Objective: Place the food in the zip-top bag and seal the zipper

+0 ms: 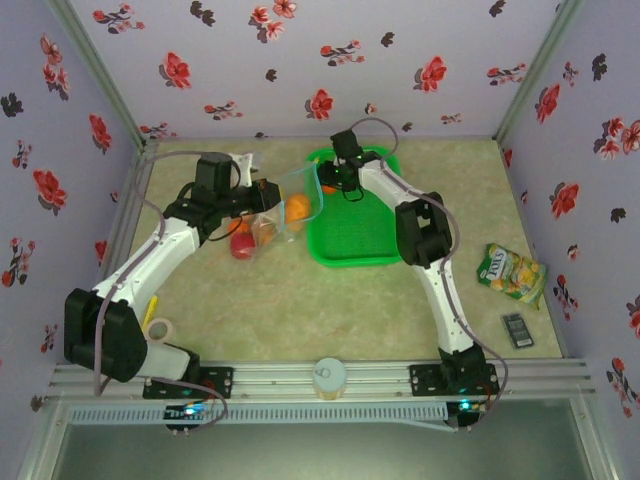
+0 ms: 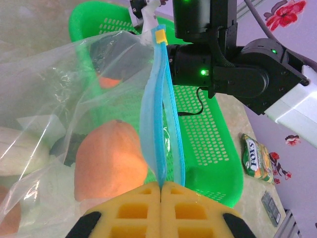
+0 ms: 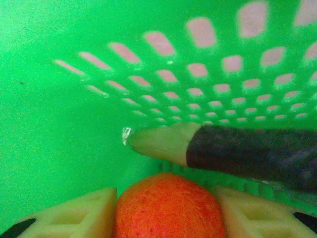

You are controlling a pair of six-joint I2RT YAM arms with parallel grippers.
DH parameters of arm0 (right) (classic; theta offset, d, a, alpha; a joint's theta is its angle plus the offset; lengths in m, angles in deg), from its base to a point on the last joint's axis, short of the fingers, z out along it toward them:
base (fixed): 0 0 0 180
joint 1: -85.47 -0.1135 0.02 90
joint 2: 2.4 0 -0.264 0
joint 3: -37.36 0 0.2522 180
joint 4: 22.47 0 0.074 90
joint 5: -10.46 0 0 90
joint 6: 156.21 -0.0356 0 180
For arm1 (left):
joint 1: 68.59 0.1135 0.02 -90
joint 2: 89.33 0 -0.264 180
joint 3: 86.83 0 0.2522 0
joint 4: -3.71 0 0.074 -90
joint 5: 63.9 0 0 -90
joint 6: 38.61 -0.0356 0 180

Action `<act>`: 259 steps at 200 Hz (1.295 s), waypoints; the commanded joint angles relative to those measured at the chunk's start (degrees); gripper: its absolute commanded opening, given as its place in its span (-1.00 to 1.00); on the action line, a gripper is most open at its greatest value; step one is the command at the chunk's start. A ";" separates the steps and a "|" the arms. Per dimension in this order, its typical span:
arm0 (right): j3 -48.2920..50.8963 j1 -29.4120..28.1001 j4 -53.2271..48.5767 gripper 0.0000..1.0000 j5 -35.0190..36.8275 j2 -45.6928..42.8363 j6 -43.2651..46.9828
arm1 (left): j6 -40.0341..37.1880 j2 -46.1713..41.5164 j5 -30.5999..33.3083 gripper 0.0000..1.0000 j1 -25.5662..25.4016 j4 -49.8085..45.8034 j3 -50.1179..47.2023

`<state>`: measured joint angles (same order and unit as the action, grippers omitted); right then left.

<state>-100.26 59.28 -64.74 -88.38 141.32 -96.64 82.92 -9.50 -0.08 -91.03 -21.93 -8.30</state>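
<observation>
The clear zip-top bag (image 1: 283, 190) hangs left of the green basket (image 1: 360, 240). My left gripper (image 1: 266, 193) is shut on its light-blue zipper (image 2: 159, 109), the yellow fingers (image 2: 133, 210) pressed together at the strip's near end. Through the plastic I see an orange (image 2: 111, 161), a white piece (image 2: 17, 148), a red tomato (image 1: 241, 246) and a brownish lump (image 1: 265, 232). My right gripper (image 1: 335, 182) is down in the basket's far left corner, closing on an orange-red fruit (image 3: 166, 208). A long piece (image 3: 208, 144) with a pale tip and dark body lies just beyond it.
The basket wall (image 3: 74, 99) stands close around the right gripper. A yellow-green snack packet (image 1: 512, 273) and a small black object (image 1: 516, 329) lie at the right. A tape roll (image 1: 158, 328) sits near the left arm's base. A white round object (image 1: 329, 376) rests on the front rail.
</observation>
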 commanded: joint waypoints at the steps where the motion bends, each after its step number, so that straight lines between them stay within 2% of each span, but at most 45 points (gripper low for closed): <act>1: 4.38 -0.26 -0.46 -0.07 0.67 -3.91 1.03 | -1.38 -1.35 -0.69 -1.00 0.12 -0.60 1.36; 17: 8.99 -0.31 0.74 -0.14 2.38 -7.29 2.14 | -1.29 -1.48 -0.70 -1.00 0.08 -0.67 1.28; 88: 31.98 -0.13 6.37 -0.15 12.50 -30.02 7.99 | -0.79 -1.52 -0.68 -1.00 0.07 -0.08 0.53; 125: 37.55 -1.29 6.64 -0.16 13.42 -40.15 9.51 | -0.31 -1.55 -0.64 -1.00 0.10 0.52 0.14; 188: 44.17 -7.63 8.78 -0.15 18.10 -55.70 11.66 | 0.28 -2.44 -0.54 -1.00 0.02 1.13 -1.45; 222: 45.87 -11.14 11.44 -0.16 19.10 -60.95 12.07 | 0.56 -1.84 -0.47 -1.00 -0.06 1.59 -1.49; 259: 47.05 -14.54 15.46 -0.17 18.20 -62.41 11.34 | 0.74 -1.43 -0.46 -1.00 -0.30 2.08 -1.40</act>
<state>-54.42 46.58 -53.60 -71.31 79.79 -85.69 82.98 -10.46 -0.08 -91.07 -21.21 -9.19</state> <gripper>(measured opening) 0.458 0.047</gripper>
